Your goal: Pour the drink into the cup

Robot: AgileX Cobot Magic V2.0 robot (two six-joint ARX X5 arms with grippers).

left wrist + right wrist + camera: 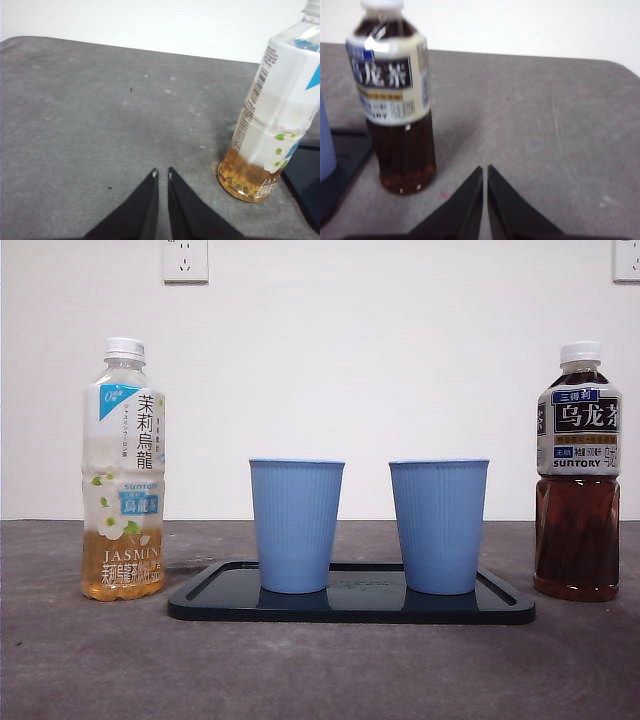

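A plain white wall with two white power sockets point(185, 260) backs a grey, speckled counter point(90, 660). At the counter's middle lies a flat, dark rectangular tray point(205, 602) carrying two ribbed light-blue plastic cups point(296, 525), upright, side by side and apart, both well inside the tray's rim.

Beside one end of the tray stands a clear plastic jasmine tea bottle with a white cap point(123, 470), upright, holding only a shallow layer of amber liquid at its base. Beside the opposite end stands a dark oolong tea bottle with a white cap and black-and-white label point(578, 472), upright and filled to roughly shoulder height. Both caps are on.

The left end effector point(162, 173) hovers low over bare counter, clenched, its tips nearly meeting and grasping nothing; the jasmine bottle stands near it, off to one side, not touching. The right end effector point(485, 169) is likewise clenched on nothing above bare counter, with the oolong bottle near and to one side, clear of contact. Neither end effector appears in the front view.
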